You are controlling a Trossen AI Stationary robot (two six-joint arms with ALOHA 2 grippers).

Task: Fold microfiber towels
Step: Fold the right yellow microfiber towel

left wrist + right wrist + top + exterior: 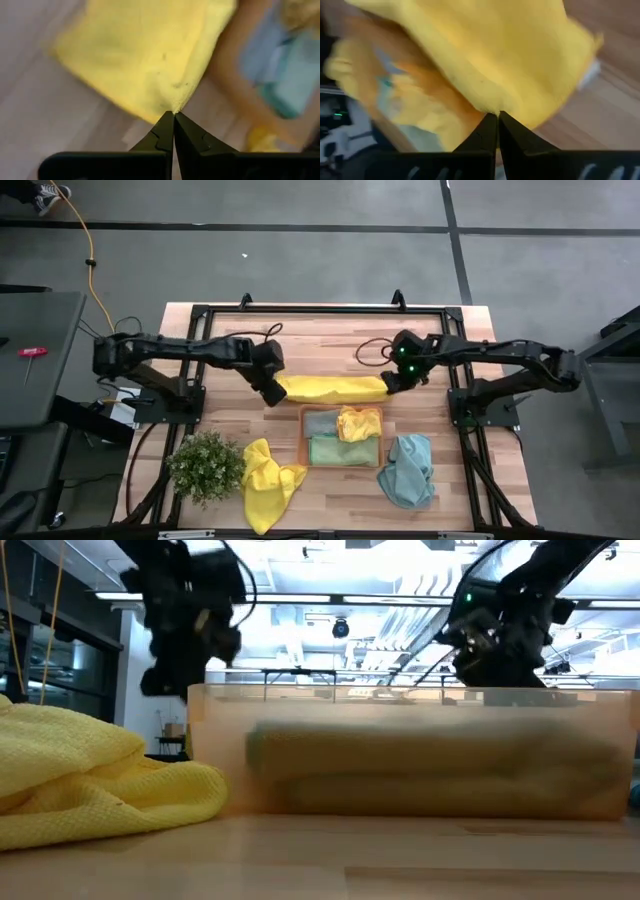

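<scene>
L gripper (275,392) & R gripper (390,385) each pinch one end of a yellow towel (333,388), stretched between them just behind the orange tray (302,438). Other towels lie in the tray & on the table (460,330). No readable writing.

Two dark jointed arms, black cabling; green indicator lights on right arm wrist; thin tapered black claw fingers.

Fuzzy yellow towel (333,389) — soft, nubby cloth with a matt nap. The table (470,490) is pale wood, smooth planks with faint grain. The orange tray (420,755) looks translucent plastic — the fingers (167,137) dark, matt plastic.
</scene>
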